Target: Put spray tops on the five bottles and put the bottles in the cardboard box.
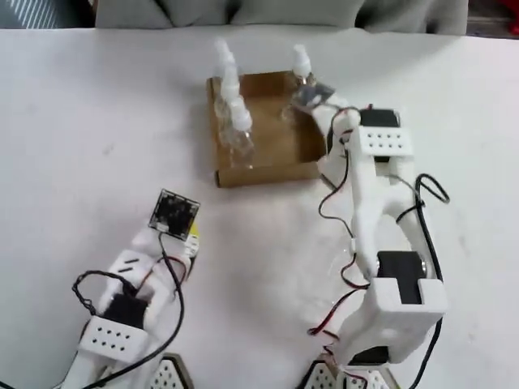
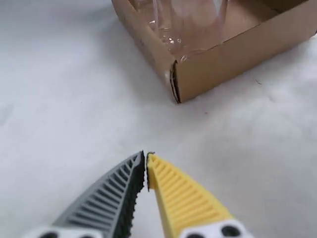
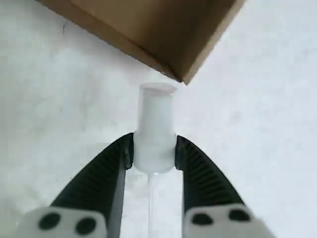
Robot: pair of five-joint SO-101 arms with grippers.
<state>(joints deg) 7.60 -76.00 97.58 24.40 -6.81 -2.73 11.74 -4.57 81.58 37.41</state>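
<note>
The right gripper (image 3: 153, 147), with two black ribbed fingers, is clenched on the collar of a white plastic spray top (image 3: 156, 111). The top's thin clear dip tube (image 3: 150, 198) runs back between the fingers toward the wrist. Its long axis follows the line of the fingers, with the capped end pointing away from the arm. Just beyond that end lies a corner of the shallow brown cardboard box (image 3: 163, 29). The top itself appears to sit outside the box, over the white table (image 3: 54, 94). I cannot tell whether a bottle hangs under it. Along the box's left side stand clear plastic bottles with white spray tops (image 1: 233, 113). The right arm is plainly the nearer one. The left gripper (image 2: 146, 167), its grey and yellow fingers pressed together on nothing, hangs over the table short of the box's near corner.
</note>
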